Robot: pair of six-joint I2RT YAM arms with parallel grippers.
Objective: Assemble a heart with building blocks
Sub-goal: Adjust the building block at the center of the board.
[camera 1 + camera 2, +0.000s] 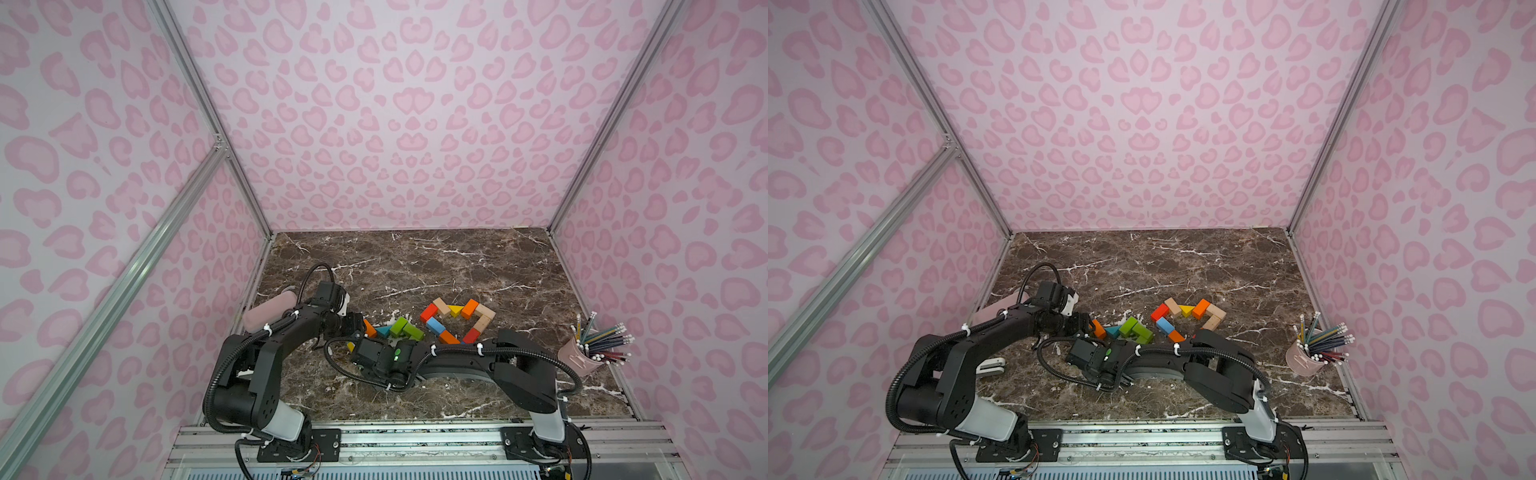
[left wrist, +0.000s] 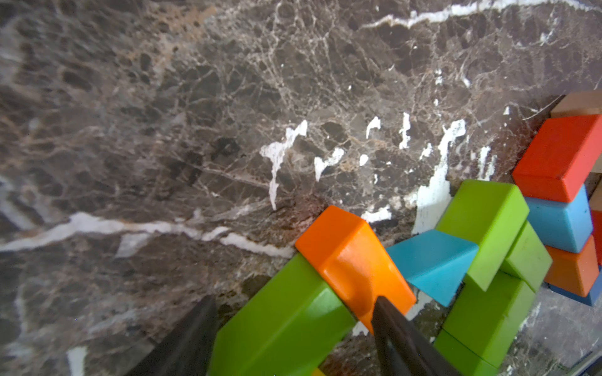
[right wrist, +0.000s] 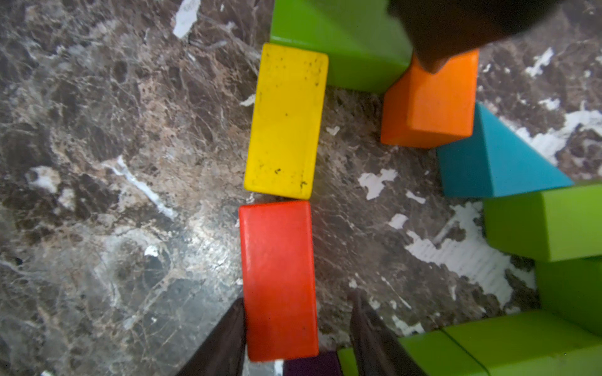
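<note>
Red brick (image 3: 278,280) seen only by right wrist, inside parted right gripper (image 3: 298,296); left gripper (image 2: 293,298) parted astride green brick (image 2: 283,322)

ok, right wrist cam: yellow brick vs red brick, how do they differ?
Colour: yellow brick versus red brick.
Wear: the yellow brick has dark scuff specks; the red brick looks clean.
Position: the red brick lies between the fingers of the open right end effector; the yellow brick lies past their tips.
Shared: both similar-sized oblongs, flat on the marble table, end to end with a narrow gap.
</note>
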